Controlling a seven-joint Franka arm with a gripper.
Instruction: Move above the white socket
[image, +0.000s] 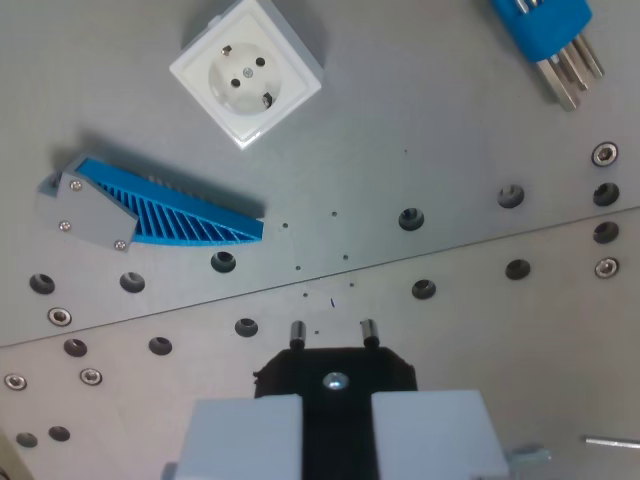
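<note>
The white socket (247, 71) lies on the grey metal plate near the top of the wrist view, left of centre. It is a square box turned at an angle, with a round recess and two pin holes facing up. My gripper (336, 432) is at the bottom centre, shut on a black plug (335, 374) whose two metal pins point toward the top of the view. The grey fingers (245, 435) clamp the plug from both sides. The socket sits well above and slightly to the wrist view's left of the plug pins.
A blue ribbed wedge with a grey end cap (160, 208) lies at the left, between gripper and socket. A blue holder with metal rods (548, 35) is at the top right. The plate (450, 130) has several screw holes and a seam running across.
</note>
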